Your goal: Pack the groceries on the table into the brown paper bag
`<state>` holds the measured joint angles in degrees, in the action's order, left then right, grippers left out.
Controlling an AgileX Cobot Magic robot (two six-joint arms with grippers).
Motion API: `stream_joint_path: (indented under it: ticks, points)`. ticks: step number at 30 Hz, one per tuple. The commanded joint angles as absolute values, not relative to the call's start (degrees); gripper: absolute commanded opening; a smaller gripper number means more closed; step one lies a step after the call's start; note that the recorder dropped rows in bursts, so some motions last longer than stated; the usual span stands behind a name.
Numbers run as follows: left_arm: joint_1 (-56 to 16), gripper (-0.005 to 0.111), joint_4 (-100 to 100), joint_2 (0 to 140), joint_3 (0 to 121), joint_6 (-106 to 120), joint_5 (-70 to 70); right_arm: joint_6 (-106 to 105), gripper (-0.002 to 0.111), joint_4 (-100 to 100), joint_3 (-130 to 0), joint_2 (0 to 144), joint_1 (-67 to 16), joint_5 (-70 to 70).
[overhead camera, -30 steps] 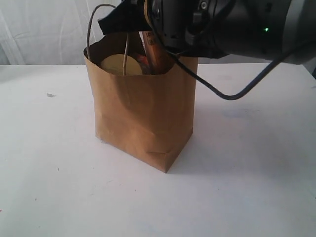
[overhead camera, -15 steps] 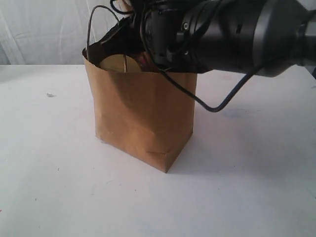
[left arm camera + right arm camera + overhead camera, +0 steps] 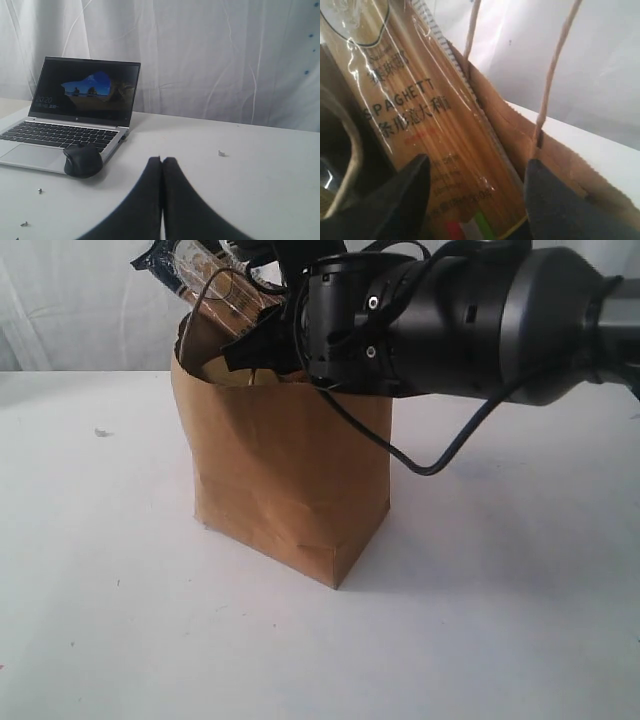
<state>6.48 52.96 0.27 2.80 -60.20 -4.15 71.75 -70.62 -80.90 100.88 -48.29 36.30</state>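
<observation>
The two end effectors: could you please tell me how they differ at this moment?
The left end effector is shut; the right end effector is open. The left one hangs over the table near a laptop; the right one is at the mouth of the brown paper bag, by the spaghetti pack. Both are dark.

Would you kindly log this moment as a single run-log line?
right gripper: open, jaws either side of spaghetti pack | spaghetti pack: tilted in brown paper bag, top sticking out | left gripper: shut, empty
</observation>
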Motion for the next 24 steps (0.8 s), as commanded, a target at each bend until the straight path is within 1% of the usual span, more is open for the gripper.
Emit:
stream_joint_path:
  ticks: [1,6,11,19,22,24]
  points:
    - [6.1,0.000,53.1,0.0,2.8,-60.1,-4.8,71.6,0.053,-70.3,-80.5,100.8,-47.9,37.2]
    - [6.1,0.000,53.1,0.0,2.8,-60.1,-4.8,71.6,0.053,-70.3,-80.5,100.8,-47.9,37.2]
    - [6.1,0.000,53.1,0.0,2.8,-60.1,-4.8,67.8,0.049,-68.9,-80.5,99.3,-47.9,37.3]
    - [6.1,0.000,53.1,0.0,2.8,-60.1,-4.8,51.6,0.040,-57.9,-80.5,92.5,-47.9,37.6]
    - [6.1,0.000,53.1,0.0,2.8,-60.1,-4.8,42.6,0.039,-53.8,-80.5,87.7,-47.9,42.4]
    - [6.1,0.000,53.1,0.0,2.8,-60.1,-4.8,35.3,0.039,-53.9,-80.5,85.1,-47.9,49.7]
